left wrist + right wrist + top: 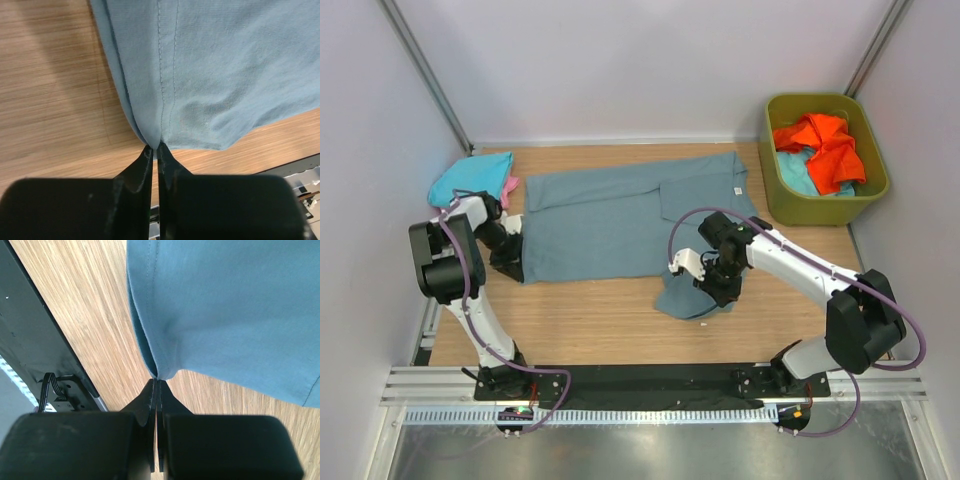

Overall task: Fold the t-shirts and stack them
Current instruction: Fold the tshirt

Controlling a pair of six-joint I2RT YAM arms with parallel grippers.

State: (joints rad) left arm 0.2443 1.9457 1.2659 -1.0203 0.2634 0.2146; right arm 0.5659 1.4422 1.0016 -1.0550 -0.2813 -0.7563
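Note:
A large dusty grey-blue t-shirt (610,215) with a small white label (739,192) lies spread across the wooden table. My left gripper (512,262) is shut on its near left corner; in the left wrist view the hem (165,75) runs up from the closed fingertips (156,147). My right gripper (720,285) is shut on the near right part of the shirt, which is bunched under it (690,298); the right wrist view shows the cloth (225,305) pinched at the tips (158,380). Turquoise (470,178) and pink (509,186) shirts lie stacked at the far left.
An olive-green plastic tub (778,185) at the far right holds an orange shirt (825,145) over a light blue one (798,176). Bare wood table (590,320) lies in front of the shirt. The black base rail (640,380) runs along the near edge.

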